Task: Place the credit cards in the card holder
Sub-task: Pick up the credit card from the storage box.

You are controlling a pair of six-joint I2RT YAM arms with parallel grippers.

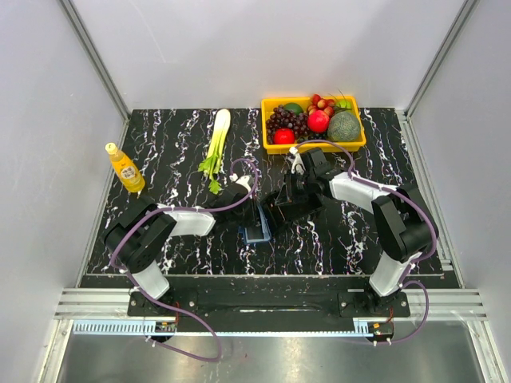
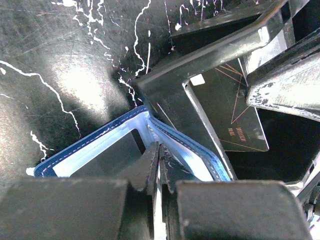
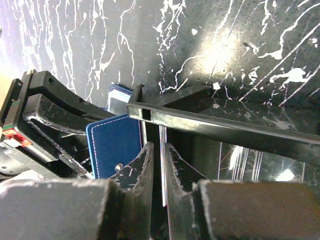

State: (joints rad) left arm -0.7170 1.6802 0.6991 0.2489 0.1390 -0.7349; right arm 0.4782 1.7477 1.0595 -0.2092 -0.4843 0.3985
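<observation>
The left gripper (image 2: 158,150) had its jaws pinched tight on the card holder (image 2: 95,150). They gripped the pale blue inner edge at the fold, in the lower middle of the left wrist view. The card holder stood open on the dark marbled worktop (image 1: 319,247), its navy stitched rim running out toward the lower left and lower right of that frame. From above, the card holder (image 1: 257,233) sat in the centre of the frame, just below the point where the two arms met.

Just beside it, toward the upper right of the left wrist view, lay a black open tray (image 2: 210,55). A dark credit card (image 2: 235,110) with thin orange lines rested inside it.

In the right wrist view the right gripper (image 3: 161,147) showed narrow jaws at the bottom centre of the frame. The thin pale edge of a credit card (image 3: 161,170) stood in the gap between them. Whether the jaws actually pressed on the card could not be told. The tray's rim (image 3: 225,125) crossed that frame from centre to right, and the navy outer face of the card holder (image 3: 116,145) stood at the left, just beside the jaws.

Farther off in the top view, a yellow tray (image 1: 315,147) of fruit sat at the upper right. A green celery stalk (image 1: 217,140) lay at upper centre, and an orange juice bottle (image 1: 125,167) stood at the left.
</observation>
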